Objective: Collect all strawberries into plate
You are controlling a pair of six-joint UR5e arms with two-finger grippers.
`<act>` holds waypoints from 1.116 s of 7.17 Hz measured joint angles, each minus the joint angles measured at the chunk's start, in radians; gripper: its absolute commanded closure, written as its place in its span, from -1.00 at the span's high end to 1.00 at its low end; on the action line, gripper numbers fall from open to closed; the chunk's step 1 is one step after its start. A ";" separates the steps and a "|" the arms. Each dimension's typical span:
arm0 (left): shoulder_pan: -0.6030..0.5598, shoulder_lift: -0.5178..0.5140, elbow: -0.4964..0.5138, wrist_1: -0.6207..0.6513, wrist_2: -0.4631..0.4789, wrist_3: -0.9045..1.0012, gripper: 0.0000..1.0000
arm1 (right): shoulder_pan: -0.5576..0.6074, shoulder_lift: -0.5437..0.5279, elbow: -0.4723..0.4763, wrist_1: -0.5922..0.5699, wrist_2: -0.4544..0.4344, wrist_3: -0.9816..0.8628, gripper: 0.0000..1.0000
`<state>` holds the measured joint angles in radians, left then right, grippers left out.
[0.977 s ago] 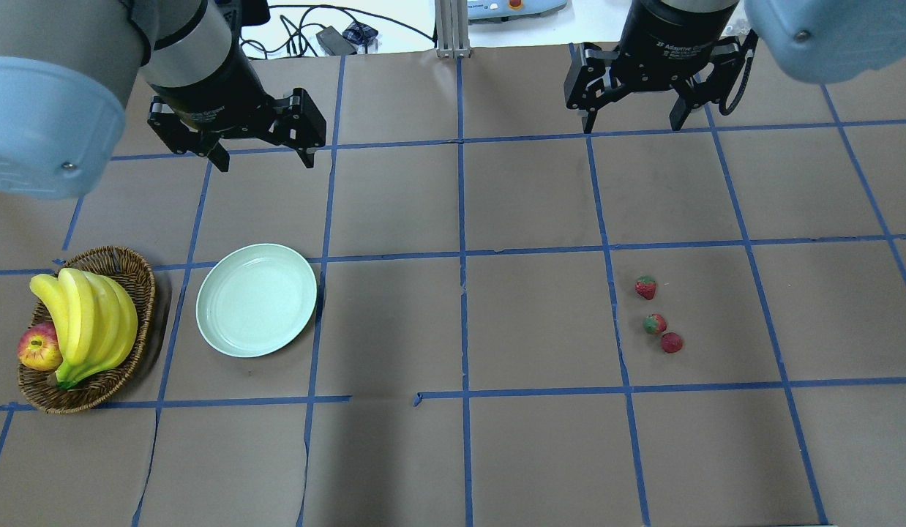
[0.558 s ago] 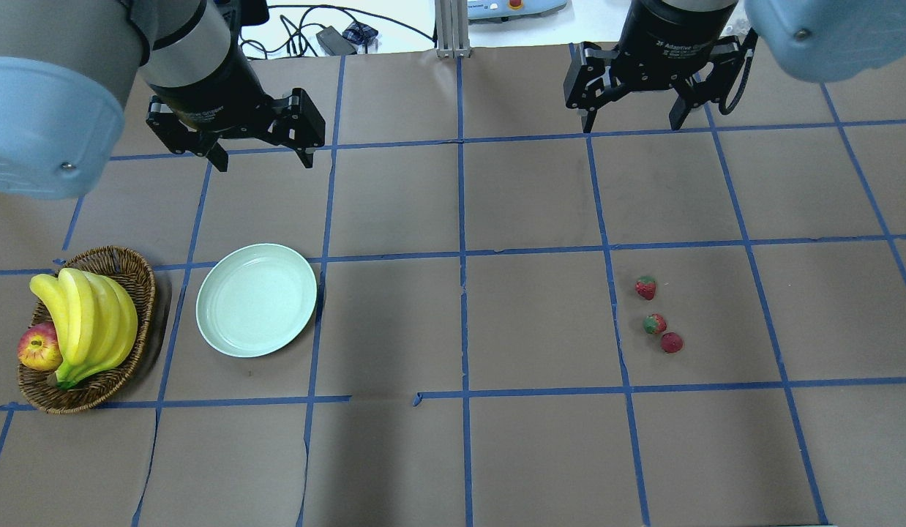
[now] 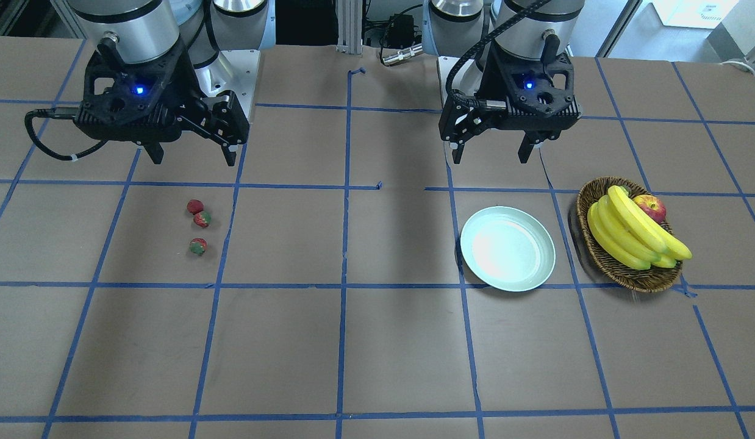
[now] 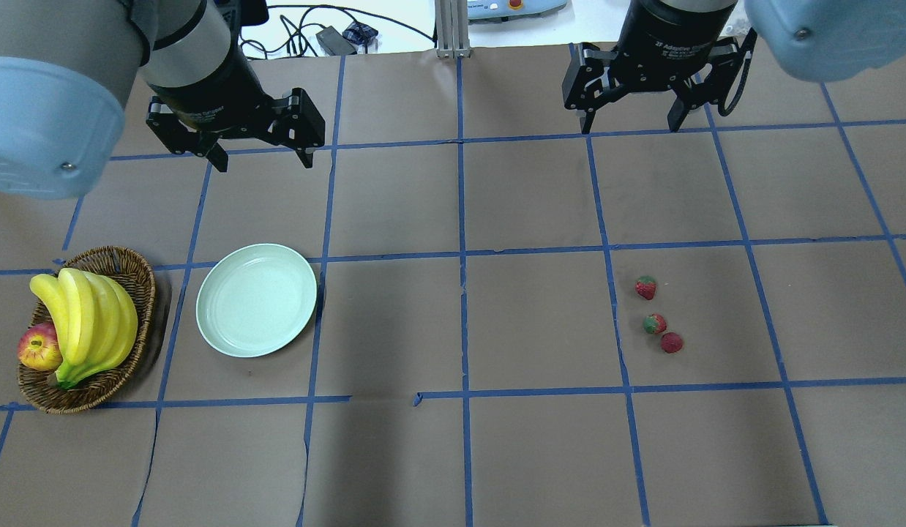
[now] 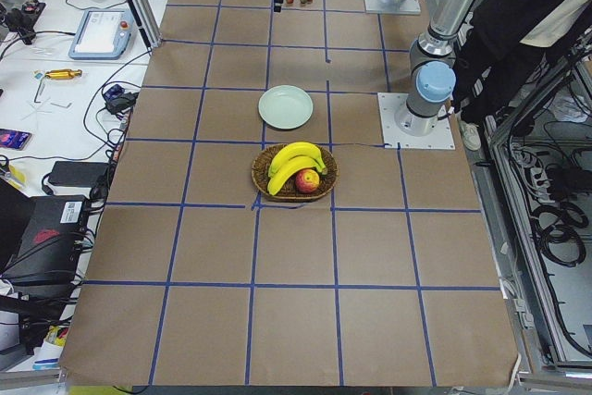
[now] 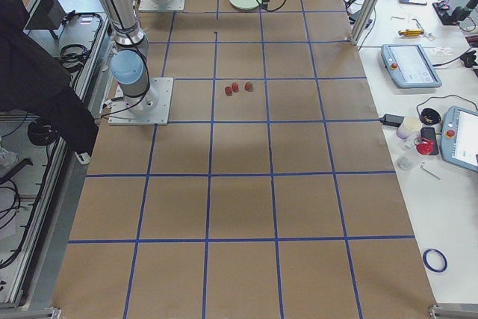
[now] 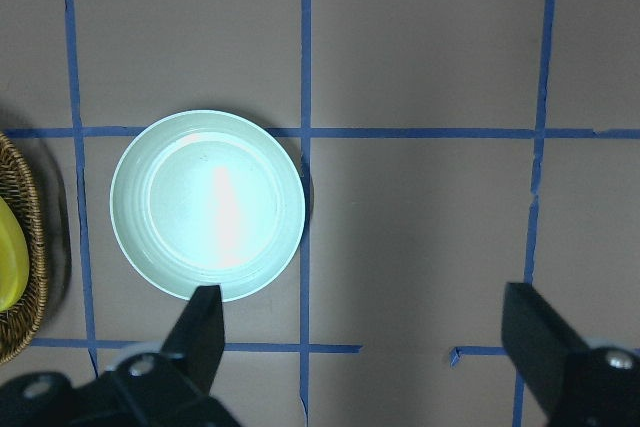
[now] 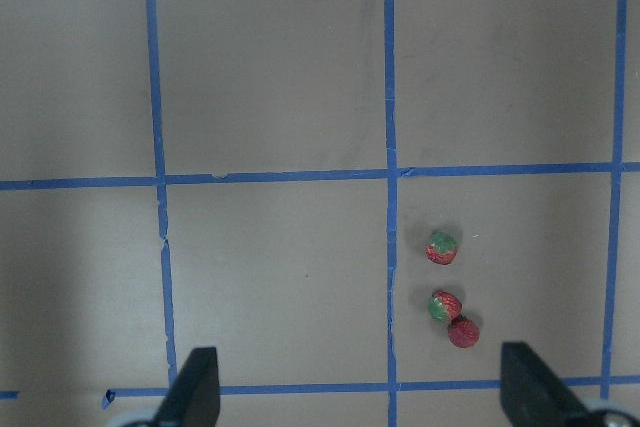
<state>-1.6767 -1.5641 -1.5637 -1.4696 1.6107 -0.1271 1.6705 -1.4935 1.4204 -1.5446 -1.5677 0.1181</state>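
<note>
Three small red strawberries lie on the brown table on my right side: one [image 4: 645,288] apart, and two [image 4: 654,323] [image 4: 671,342] close together; they also show in the front view [image 3: 197,246] and the right wrist view [image 8: 442,248]. The pale mint plate [image 4: 256,300] sits empty on my left side, also in the left wrist view [image 7: 207,205]. My left gripper [image 4: 261,159] is open and empty, high above the table behind the plate. My right gripper [image 4: 630,125] is open and empty, high and well behind the strawberries.
A brown wicker basket [image 4: 131,267] with bananas [image 4: 87,322] and a red-yellow apple [image 4: 39,348] stands left of the plate. Blue tape lines grid the table. Cables and equipment lie past the far edge [image 4: 328,36].
Almost nothing differs; the right gripper has not moved. The strawberries, plate and left arm have not moved.
</note>
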 measured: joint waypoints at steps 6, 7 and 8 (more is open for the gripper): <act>0.000 -0.003 -0.009 0.001 0.001 0.002 1.00 | -0.085 0.042 0.126 -0.065 -0.011 -0.076 1.00; -0.001 -0.003 -0.019 0.001 0.001 0.001 1.00 | -0.122 0.049 0.195 -0.135 -0.007 -0.131 1.00; -0.002 -0.004 -0.029 0.002 0.001 0.001 1.00 | -0.143 0.061 0.282 -0.239 -0.002 -0.181 1.00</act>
<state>-1.6789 -1.5677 -1.5922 -1.4680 1.6121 -0.1257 1.5278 -1.4322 1.7029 -1.7836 -1.5700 -0.0633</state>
